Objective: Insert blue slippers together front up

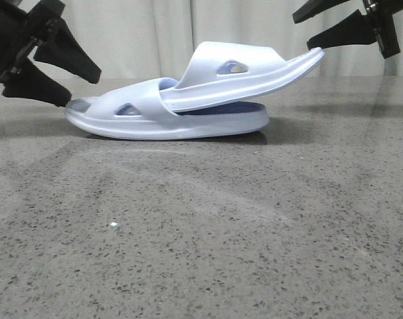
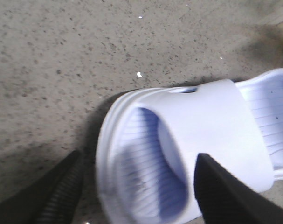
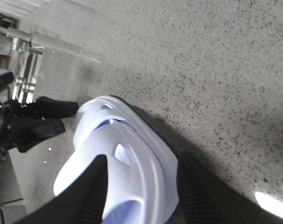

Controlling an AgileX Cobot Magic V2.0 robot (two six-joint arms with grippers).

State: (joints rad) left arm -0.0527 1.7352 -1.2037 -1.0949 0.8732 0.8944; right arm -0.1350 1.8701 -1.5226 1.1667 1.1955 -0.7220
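Your right gripper [image 1: 315, 32] clasped the upper slipper's [image 1: 244, 74] toe, its heel wedged under the lower slipper's [image 1: 155, 119] strap on the table [image 1: 254, 226]; left gripper [image 1: 67, 85] stood unclenched, so lower could've slid w/o bracing.

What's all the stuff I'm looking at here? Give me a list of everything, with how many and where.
Slippers: two, pale lavender-blue. The lower slipper lies flat on the table; the upper slipper is pushed under its strap and tilts up to the right.
Table: one, grey speckled stone look, under everything.
Curtain: pale, behind the table.
White crumb: one, on the table nearer the camera.
Left pincer: one, black, open, fingers on either side of the lower slipper's left end.
Right pincer: one, black, at the upper slipper's raised right end, one finger either side of it; grip unclear.
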